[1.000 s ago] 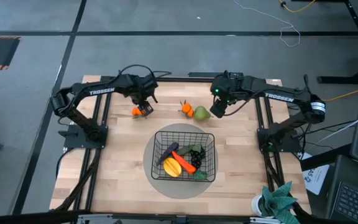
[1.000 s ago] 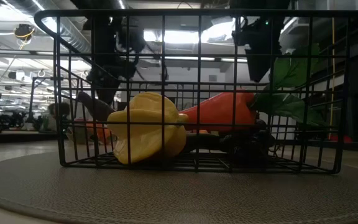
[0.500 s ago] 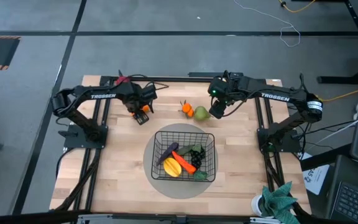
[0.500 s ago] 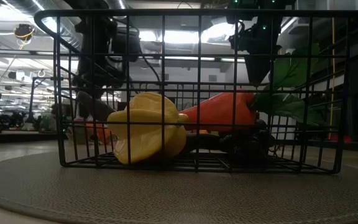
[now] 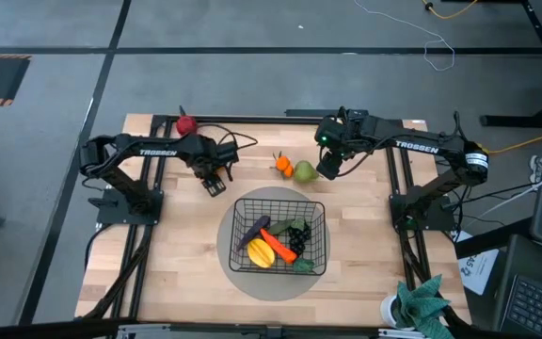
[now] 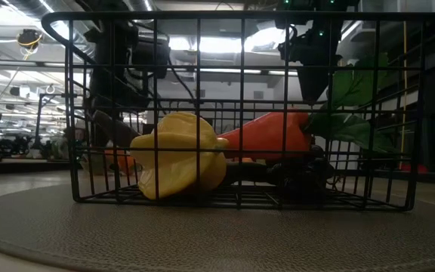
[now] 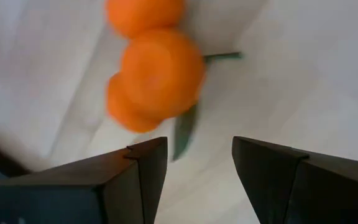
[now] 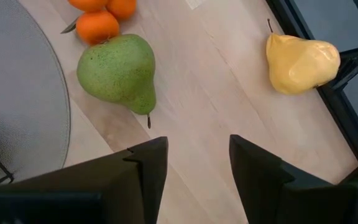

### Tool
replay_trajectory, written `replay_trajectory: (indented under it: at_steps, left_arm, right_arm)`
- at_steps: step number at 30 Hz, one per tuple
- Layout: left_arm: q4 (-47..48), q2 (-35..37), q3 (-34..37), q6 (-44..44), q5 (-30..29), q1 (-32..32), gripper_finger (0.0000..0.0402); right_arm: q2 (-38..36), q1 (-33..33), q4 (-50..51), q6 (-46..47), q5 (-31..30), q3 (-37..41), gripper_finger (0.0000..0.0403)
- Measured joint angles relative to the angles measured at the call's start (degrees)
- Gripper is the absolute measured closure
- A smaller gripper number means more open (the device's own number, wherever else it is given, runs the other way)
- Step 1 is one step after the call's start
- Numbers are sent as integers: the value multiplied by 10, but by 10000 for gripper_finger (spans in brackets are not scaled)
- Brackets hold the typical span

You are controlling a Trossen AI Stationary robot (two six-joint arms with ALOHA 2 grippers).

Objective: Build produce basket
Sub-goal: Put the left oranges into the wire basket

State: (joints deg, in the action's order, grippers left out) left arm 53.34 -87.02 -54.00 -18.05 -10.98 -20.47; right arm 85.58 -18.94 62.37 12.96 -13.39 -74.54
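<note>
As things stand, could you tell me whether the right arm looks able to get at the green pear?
Probably yes: the right end effector is open just short of the green pear, with only bare table between them.

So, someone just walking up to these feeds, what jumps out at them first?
Probably the black wire basket on the round grey mat at mid-table, already holding a yellow piece, an orange carrot and dark grapes. Next, both arms reach toward its far side: the left tool open over a cluster of small oranges, the right tool open near a green pear, with a yellow pear at the table edge.
</note>
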Motion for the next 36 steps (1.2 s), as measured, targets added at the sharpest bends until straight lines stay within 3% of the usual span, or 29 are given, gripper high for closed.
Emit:
replay_trajectory:
  at_steps: [6,12,25,36]
  left_arm:
    - [-5,0,26,-13,-1,1,232]
    - [-68,0,50,7,-3,0,232]
    - [-107,0,51,20,-4,0,233]
    - [-157,0,51,18,-42,1,233]
  right_arm:
    - [0,0,0,0,0,0,242]
    - [0,0,0,0,0,0,242]
    - [0,0,0,0,0,0,242]
    - [0,0,0,0,0,0,242]
